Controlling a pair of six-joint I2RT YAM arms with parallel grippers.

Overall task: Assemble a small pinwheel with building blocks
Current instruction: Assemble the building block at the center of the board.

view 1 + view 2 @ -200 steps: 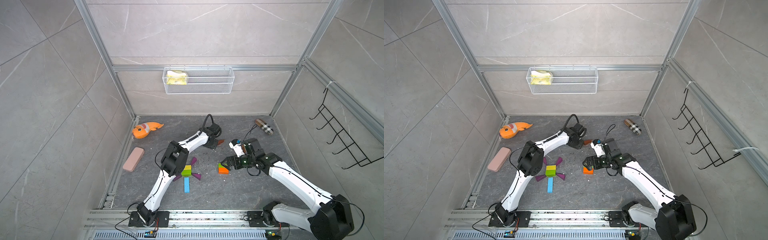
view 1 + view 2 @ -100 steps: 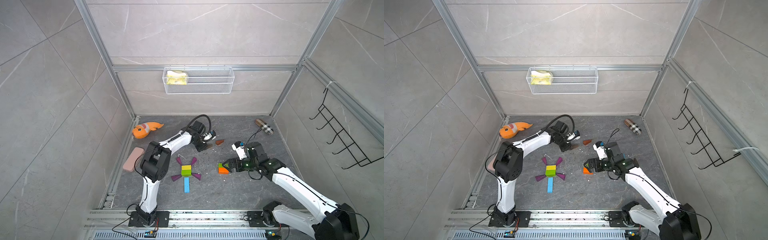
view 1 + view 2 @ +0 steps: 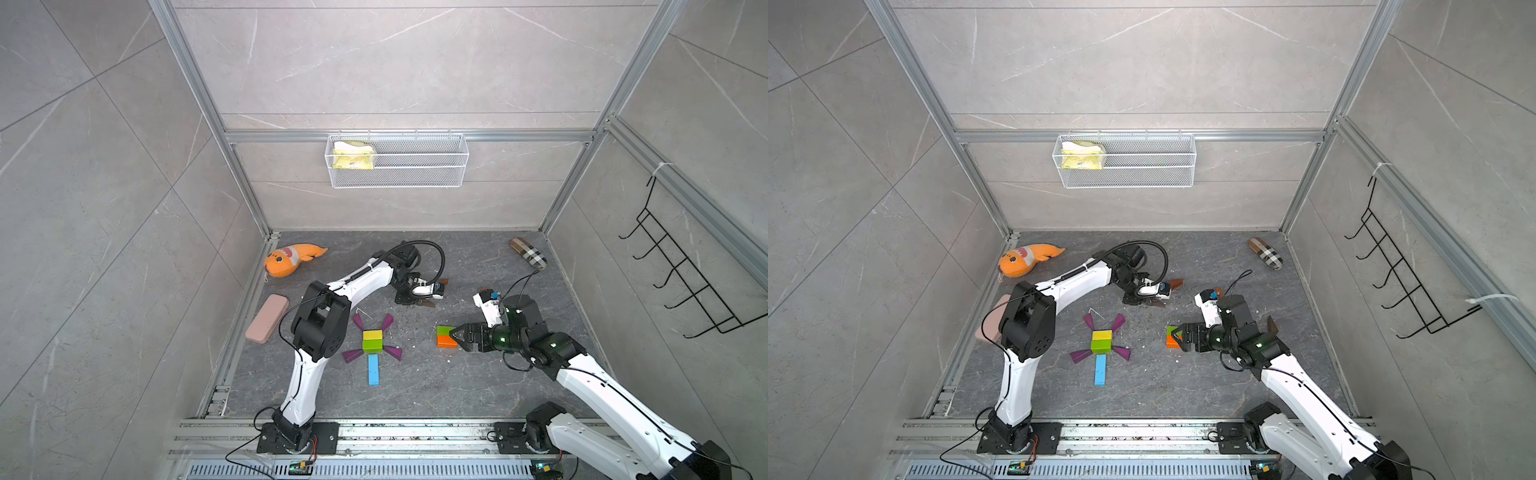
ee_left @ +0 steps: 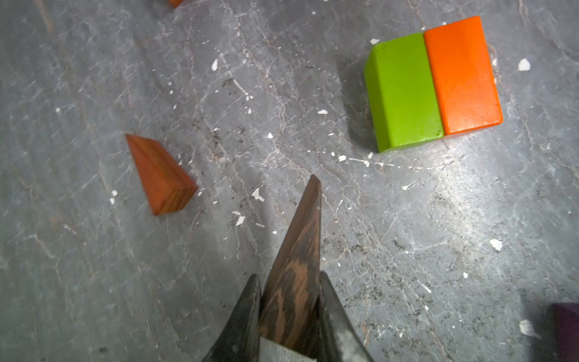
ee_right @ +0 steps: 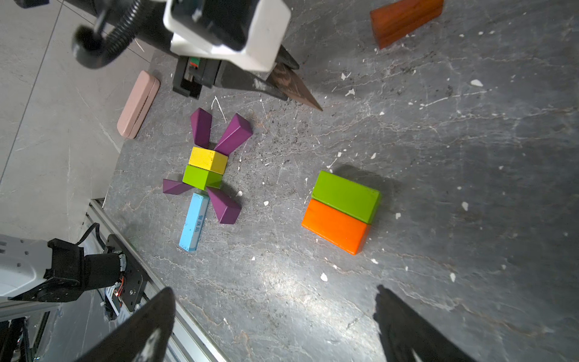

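Note:
A dark brown wedge (image 4: 296, 250) sticks out point-first from my left gripper (image 4: 289, 275), which is shut on it just above the floor, behind the pinwheel (image 3: 419, 301). The pinwheel lies flat: a yellow block (image 3: 372, 335), a green block (image 3: 372, 345), a light-blue bar (image 3: 373, 369) and several purple wedges (image 5: 233, 134) fanned around them. A reddish-brown wedge (image 4: 159, 175) lies loose behind the held one. A green block and an orange block (image 5: 336, 230) lie side by side to the right. My right gripper (image 3: 457, 334) stands open beside that pair, holding nothing (image 5: 274, 288).
An orange plush fish (image 3: 291, 259) lies at the back left and a pink case (image 3: 267, 318) along the left edge. A plaid pouch (image 3: 528, 250) is at the back right. A wire basket (image 3: 397, 160) hangs on the back wall, and a hook rack (image 3: 685, 282) hangs on the right wall.
My left gripper has come forward towards the green and orange pair with the dark wedge in it, leaving the reddish-brown wedge behind. The right gripper has drawn back slightly from the green and orange pair.

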